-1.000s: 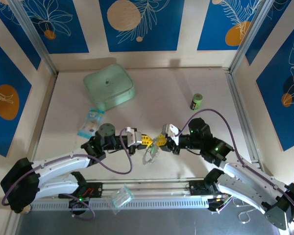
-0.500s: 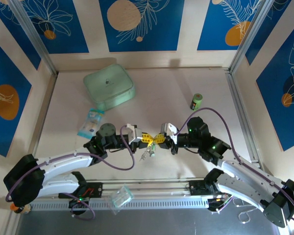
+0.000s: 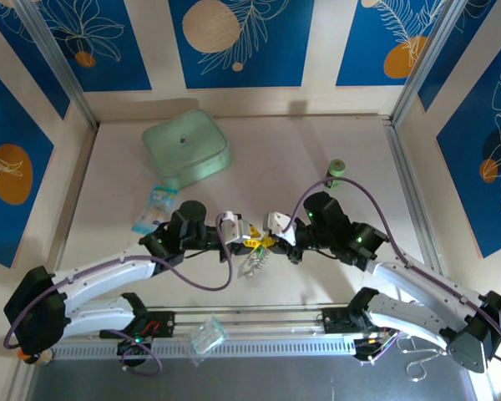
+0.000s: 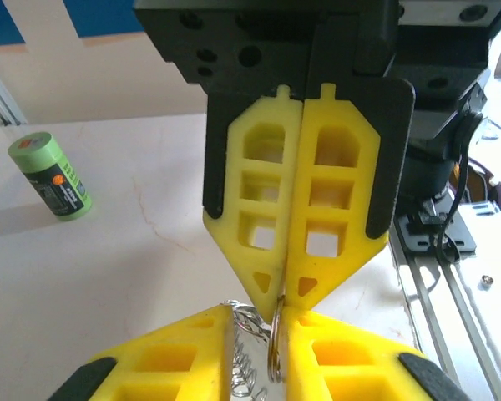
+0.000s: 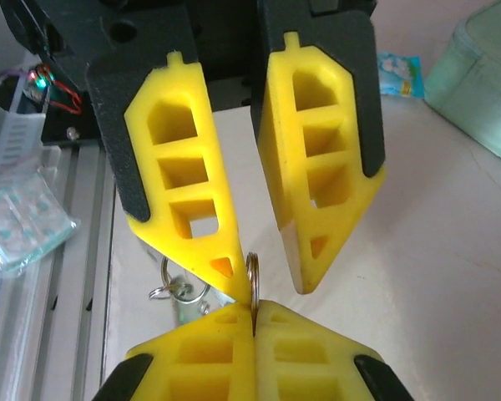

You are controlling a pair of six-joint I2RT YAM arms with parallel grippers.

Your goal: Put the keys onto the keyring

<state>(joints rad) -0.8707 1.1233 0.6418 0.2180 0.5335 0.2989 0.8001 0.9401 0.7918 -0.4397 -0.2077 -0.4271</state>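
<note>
The keyring [image 3: 252, 262] is a bundle of silvery rings and a coil hanging between the two grippers above the table's near middle. My right gripper [image 5: 252, 307] is shut on the edge of its thin metal ring [image 5: 252, 271]; its closed tips [image 4: 280, 299] point down from above. My left gripper [image 4: 256, 317] has its jaws a little apart, with the ring [image 4: 275, 344] against one finger and the coil [image 4: 244, 368] in the gap. In the top view the left gripper [image 3: 255, 241] and right gripper [image 3: 270, 242] meet tip to tip. A pale flat metal piece [image 5: 182, 307] hangs by small rings; I cannot tell whether it is one of the keys.
A mint-green rounded box [image 3: 186, 149] stands at the back left. A green can [image 3: 336, 172] stands at the right. A blue-white packet [image 3: 154, 209] lies beside the left arm. A clear packet [image 3: 206, 336] rests on the front rail.
The right gripper closed on the ring. The left gripper's jaws have just parted slightly. Both wrists shifted a little toward the back, and the hanging bundle swung slightly.
</note>
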